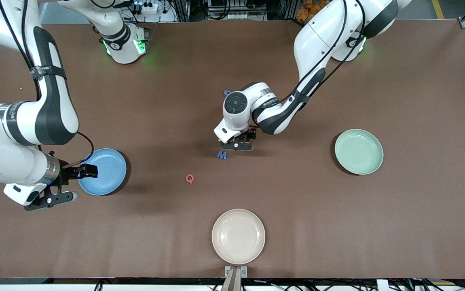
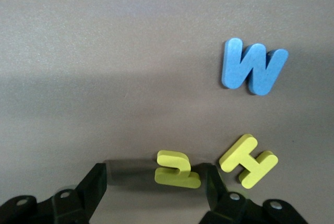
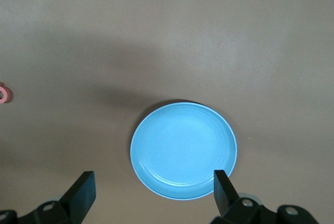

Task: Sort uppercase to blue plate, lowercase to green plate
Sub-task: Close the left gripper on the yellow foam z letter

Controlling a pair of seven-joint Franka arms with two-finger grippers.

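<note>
left end effector (image 2: pixel 156 179) open around yellow h (image 2: pixel 176 169) (chunky foam, lying flat) | right end effector (image 3: pixel 151 190) open, waiting over blue plate (image 3: pixel 183 151)

The counter (image 1: pixel 232 226) is plain matte brown. The blue plate (image 1: pixel 109 178) is medium blue, the green plate (image 1: pixel 359 152) pale mint, and a third plate (image 1: pixel 238 236) cream. The Q (image 1: pixel 190 178) is pink-red. The W (image 2: pixel 253 66) is blue, as is the g (image 1: pixel 227 92). The h (image 2: pixel 176 169) and H (image 2: pixel 248 161) are both yellow-green. The fingers (image 2: pixel 94 185) are black; the arms (image 1: pixel 34 117) are white with black joints.
</note>
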